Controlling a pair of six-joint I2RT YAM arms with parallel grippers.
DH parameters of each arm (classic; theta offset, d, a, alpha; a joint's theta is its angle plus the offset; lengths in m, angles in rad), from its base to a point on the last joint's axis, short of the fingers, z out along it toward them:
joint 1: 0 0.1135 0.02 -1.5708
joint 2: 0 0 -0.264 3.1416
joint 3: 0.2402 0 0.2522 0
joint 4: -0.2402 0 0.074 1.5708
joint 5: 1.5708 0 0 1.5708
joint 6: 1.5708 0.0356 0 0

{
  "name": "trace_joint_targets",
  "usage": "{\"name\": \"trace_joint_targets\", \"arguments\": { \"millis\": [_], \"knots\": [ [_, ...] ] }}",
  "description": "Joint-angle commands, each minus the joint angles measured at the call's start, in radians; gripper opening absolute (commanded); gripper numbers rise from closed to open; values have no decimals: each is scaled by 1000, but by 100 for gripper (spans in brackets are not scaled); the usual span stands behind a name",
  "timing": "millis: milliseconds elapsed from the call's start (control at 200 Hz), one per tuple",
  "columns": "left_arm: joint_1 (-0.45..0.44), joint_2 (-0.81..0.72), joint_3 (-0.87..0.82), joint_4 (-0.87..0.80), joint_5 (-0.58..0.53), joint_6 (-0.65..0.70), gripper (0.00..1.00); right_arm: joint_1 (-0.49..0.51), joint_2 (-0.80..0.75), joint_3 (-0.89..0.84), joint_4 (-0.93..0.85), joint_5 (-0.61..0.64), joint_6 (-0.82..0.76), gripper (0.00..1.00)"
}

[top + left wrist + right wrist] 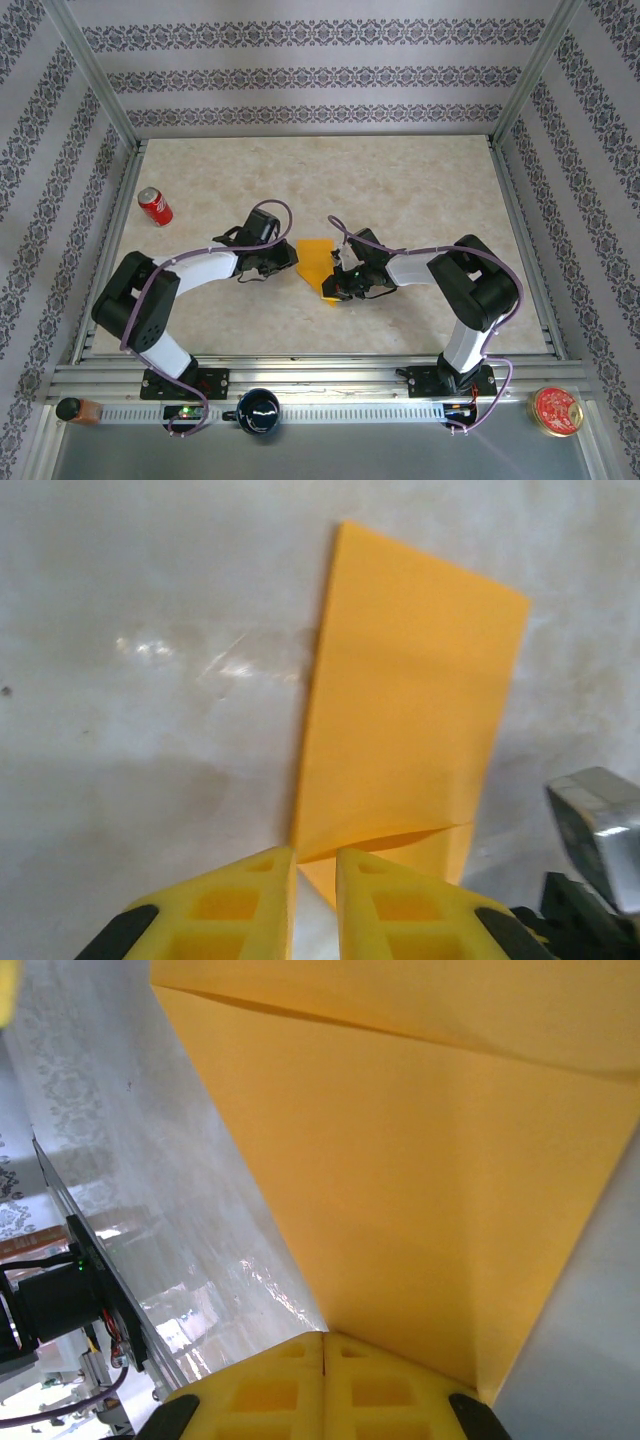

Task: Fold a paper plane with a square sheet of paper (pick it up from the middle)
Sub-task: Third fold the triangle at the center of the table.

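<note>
The orange-yellow sheet of paper [314, 262] lies folded on the table's middle, a long shape with slanted flaps meeting in a point at its near end. The left wrist view shows the sheet [410, 700] flat with one flap edge raised. My left gripper [291, 259] sits at its left edge; its fingers [316, 855] stand a narrow gap apart with only table and a paper corner behind them. My right gripper [341, 285] is at the pointed end, its tips [325, 1338] shut together with the paper pinched between them.
A red soda can [154, 206] stands at the far left of the table. Off the table, on the front rail, stand a dark mug [258, 410], a red-lidded tin [556, 410] and a small bottle [75, 410]. Part of the right arm [600, 820] shows beside the paper.
</note>
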Motion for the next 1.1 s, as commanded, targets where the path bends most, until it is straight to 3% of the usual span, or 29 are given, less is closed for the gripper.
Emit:
{"name": "trace_joint_targets", "arguments": {
  "millis": [0, 225, 445, 704, 1094],
  "knots": [
    [-45, 4, 40, 37, 42, 34, 19, -5, 34, -34, -118, 51, -8, 0],
    [-91, 105, 49, 101, 105, 21, 19, -4, 33, -28, -120, 49, -7, 0],
    [-90, 169, -7, 114, 10, 40, 18, -5, 24, -19, -124, 36, -8, 0],
    [-90, 166, -33, 79, -10, 70, 17, 0, -72, 59, -100, 5, 53, 5],
    [-90, 151, -50, 92, -18, 51, 17, 33, 79, 120, -115, 29, 42, 5]
  ]
}}
